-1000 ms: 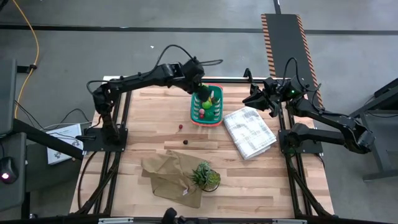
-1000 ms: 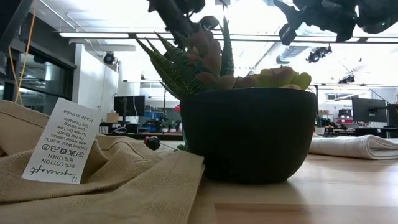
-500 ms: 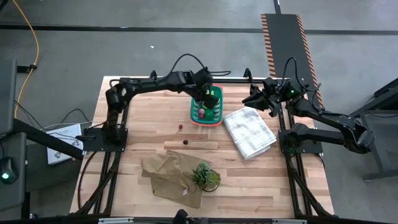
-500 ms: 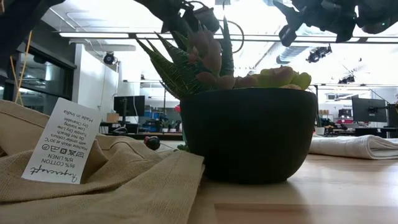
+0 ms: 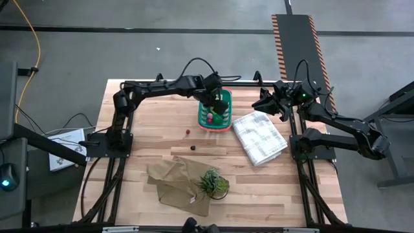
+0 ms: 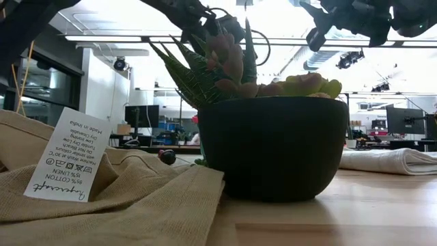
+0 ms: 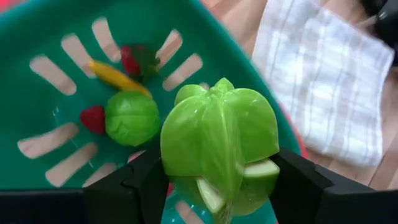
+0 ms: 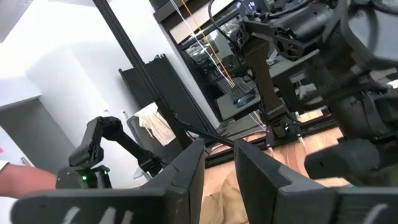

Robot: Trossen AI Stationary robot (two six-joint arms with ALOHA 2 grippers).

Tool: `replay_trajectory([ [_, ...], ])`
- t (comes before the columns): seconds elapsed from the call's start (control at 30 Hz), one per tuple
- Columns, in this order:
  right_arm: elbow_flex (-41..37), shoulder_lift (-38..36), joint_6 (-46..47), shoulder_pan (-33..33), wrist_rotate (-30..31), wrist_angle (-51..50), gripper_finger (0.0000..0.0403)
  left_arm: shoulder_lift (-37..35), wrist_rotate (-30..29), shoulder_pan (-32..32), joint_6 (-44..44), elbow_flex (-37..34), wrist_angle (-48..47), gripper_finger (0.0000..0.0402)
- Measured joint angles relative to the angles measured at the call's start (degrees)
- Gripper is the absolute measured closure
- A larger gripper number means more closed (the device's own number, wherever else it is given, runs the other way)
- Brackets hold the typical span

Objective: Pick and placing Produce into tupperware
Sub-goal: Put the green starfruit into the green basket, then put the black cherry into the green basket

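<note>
The teal tupperware basket (image 5: 223, 123) stands at the table's far middle. In it lie a green ball (image 7: 132, 118), a red piece (image 7: 92, 119), a yellow piece (image 7: 115, 76) and a dark red piece (image 7: 138, 61). My left gripper (image 5: 217, 101) reaches into the basket from above, shut on a light green lobed fruit (image 7: 217, 143). A red ball (image 5: 187, 132) and a dark red ball (image 5: 193, 147) rest on the table nearer the middle. My right gripper (image 5: 264, 100) waits at the far right, raised, with a narrow gap between its fingers and nothing in it. My left gripper pinches the light green fruit by two opposite sides (image 7: 171, 168) between its two fingers (image 7: 140, 186). The fingers slant down from the table's left. The fruit sits over the basket's floor (image 7: 37, 37), one pointed end toward the camera.
A white checked folded cloth (image 5: 260, 137) lies right of the basket. A tan cloth (image 5: 174, 184) with a label (image 6: 65, 164) and a potted plant (image 5: 212, 183) in a dark bowl (image 6: 273, 147) sit near the front edge.
My left gripper has gone down and a little toward the table's right, into the basket, carrying the green fruit with it.
</note>
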Motion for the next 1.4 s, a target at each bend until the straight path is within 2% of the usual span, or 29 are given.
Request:
replay_trajectory([
  [0.4, 0.0, 0.0, 0.0, 0.0, 0.0, 0.0, 0.0324, 0.1, 1.1, 0.0, -0.3, -0.1, 0.6, 0.0168],
  [0.77, 0.0, 0.0, 0.0, 0.0, 0.0, 0.0, 0.0324, 0.1, 1.1, 0.1, -0.1, -0.1, 0.6, 0.0175],
  [1.13, 0.0, 0.0, 0.0, 0.0, 0.0, 0.0, 0.0324, 0.1, 1.3, 0.5, -0.3, -0.1, 0.3, 0.0149],
  [1.4, 0.0, 0.0, -0.1, 0.0, 0.0, 0.0, 0.0324, 0.1, 3.4, 0.8, 0.4, -0.1, 0.2, 0.0167],
])
